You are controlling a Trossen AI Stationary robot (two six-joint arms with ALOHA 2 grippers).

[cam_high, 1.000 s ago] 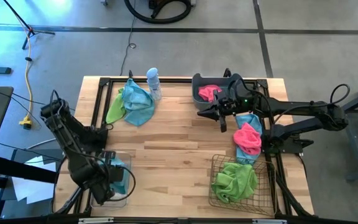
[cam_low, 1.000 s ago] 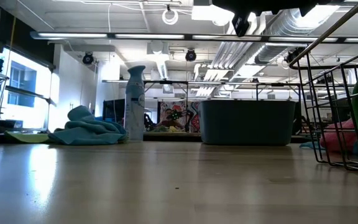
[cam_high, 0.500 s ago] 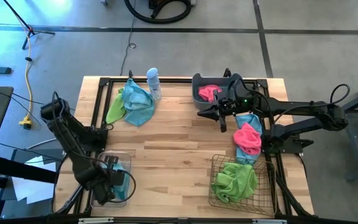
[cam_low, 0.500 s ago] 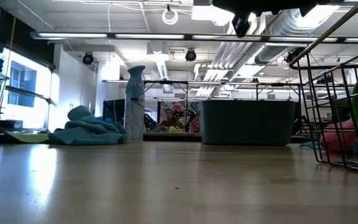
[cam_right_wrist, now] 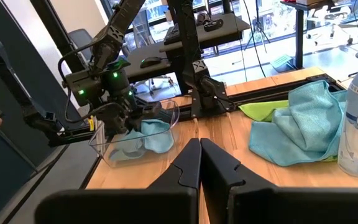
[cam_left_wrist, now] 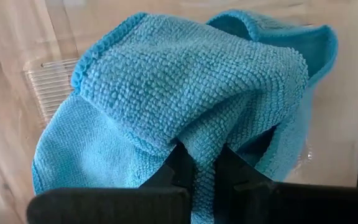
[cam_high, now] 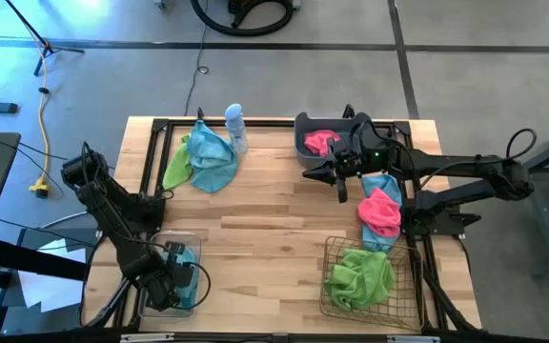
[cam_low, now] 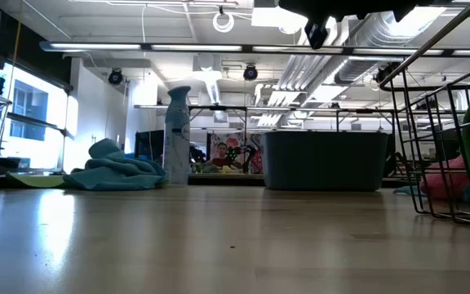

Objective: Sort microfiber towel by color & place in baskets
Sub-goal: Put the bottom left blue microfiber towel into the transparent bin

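Clear bin (cam_high: 191, 250) under left gripper (cam_left_wrist: 199, 163); its fingers pinch a teal towel (cam_left_wrist: 185, 93) that hangs down into the bin. Right gripper (cam_high: 335, 174), fingers pressed together, hovers beside grey-blue tub (cam_high: 301, 133).

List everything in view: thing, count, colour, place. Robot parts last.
Teal towel: one, teal-blue, in the clear bin, pinched by the left gripper.
Clear bin: one, clear plastic, near left corner of the table.
Towel pile: teal-blue over lime green, count unclear, far left of the table.
Spray bottle: one, clear with blue top, upright beside the pile.
Grey-blue tub: one, far right, pink towel inside.
Loose towels: pink on teal-blue, right edge between tub and wire basket.
Wire basket: one, dark mesh, near right, green towel inside.
Table: one, light wood.
Left gripper: over the clear bin, shut on the teal towel.
Right gripper: hovers beside the tub, shut, holding nothing.
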